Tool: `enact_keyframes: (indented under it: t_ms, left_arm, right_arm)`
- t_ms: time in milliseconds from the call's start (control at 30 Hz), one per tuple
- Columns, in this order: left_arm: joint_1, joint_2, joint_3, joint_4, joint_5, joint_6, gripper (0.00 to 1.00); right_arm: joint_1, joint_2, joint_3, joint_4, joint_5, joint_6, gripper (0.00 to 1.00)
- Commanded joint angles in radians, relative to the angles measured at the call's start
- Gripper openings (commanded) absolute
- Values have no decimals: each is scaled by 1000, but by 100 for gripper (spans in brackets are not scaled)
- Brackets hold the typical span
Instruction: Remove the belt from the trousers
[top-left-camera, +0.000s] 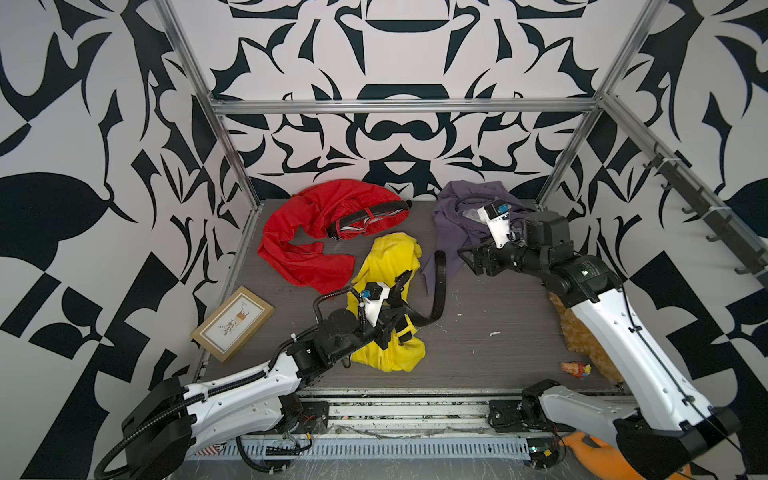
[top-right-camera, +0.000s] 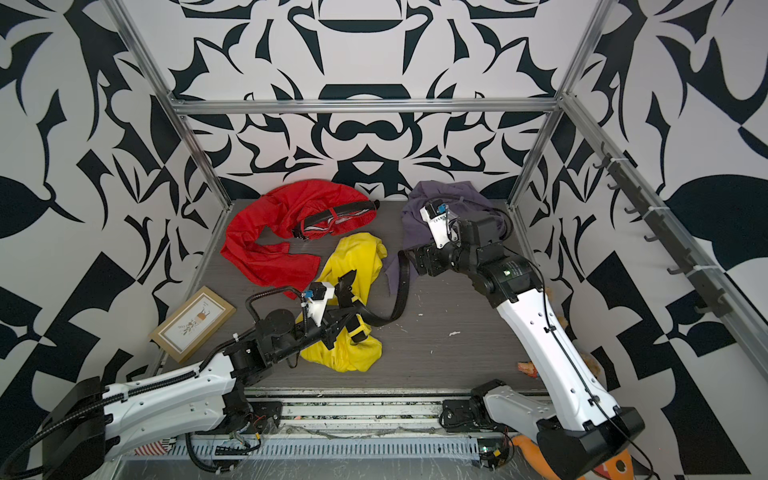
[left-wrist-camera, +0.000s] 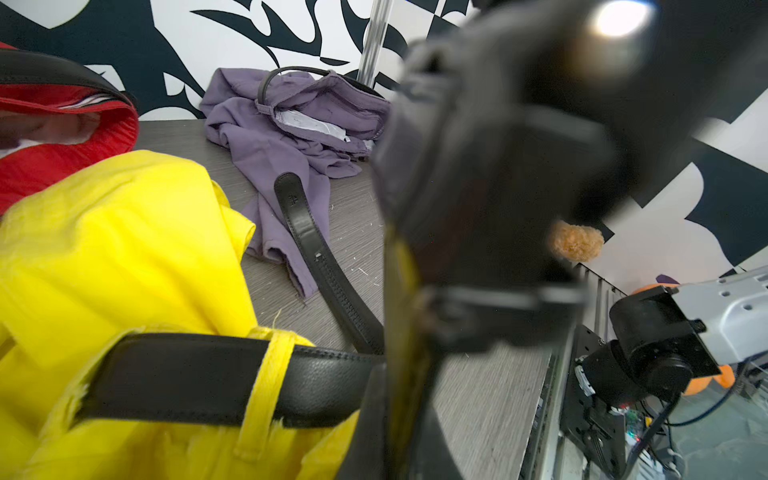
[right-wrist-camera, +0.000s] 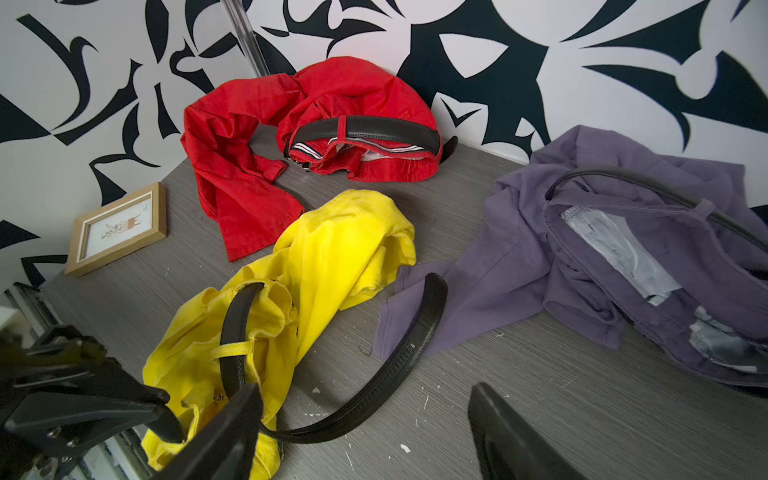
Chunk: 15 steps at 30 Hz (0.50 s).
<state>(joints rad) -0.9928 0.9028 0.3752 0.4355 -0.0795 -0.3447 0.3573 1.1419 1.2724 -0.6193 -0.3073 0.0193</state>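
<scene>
Right hand (top-left-camera: 465, 261) — just beside belt (top-left-camera: 439, 286) tip

There are 3 pairs of trousers: red trousers (top-left-camera: 299, 237), yellow trousers (top-left-camera: 386, 257), purple trousers (top-left-camera: 449, 216). 3 black belts: red pair's belt (right-wrist-camera: 374, 129), yellow pair's belt (left-wrist-camera: 187, 374), purple pair's belt (right-wrist-camera: 644, 181). 1 picture frame (top-left-camera: 232, 322). 1 brown plush toy (top-left-camera: 577, 332).

The white-and-black left arm (top-left-camera: 245, 392) reaches from the near left corner toward the middle, forearm low, wrist level; the left gripper (top-left-camera: 394, 316) points right, its jaws pinched shut on the crumpled yellow cloth trousers (top-left-camera: 388, 257); the white-and-black right arm (top-left-camera: 615, 332) rises from the near right corner toward the far side, elbow bent, wrist turned left; the right gripper (top-left-camera: 468, 261) points left, jaws spread wide.
</scene>
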Motion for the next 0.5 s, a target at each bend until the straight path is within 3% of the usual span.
enact_keyframes:
  t_ms: [0,167,467]
  left_arm:
    - [6,-80,-37,-115,-16,-19,0]
    - [6,-207,-67,-253,-41,-58,0]
    - [6,-314,-62,-408,-85,-72,0]
  right_arm:
    - [7,85,-119,142,-101,95,78]
    - [136,215,-243,357,-49,170,78]
    - [287,574,-138,475,94,409,77]
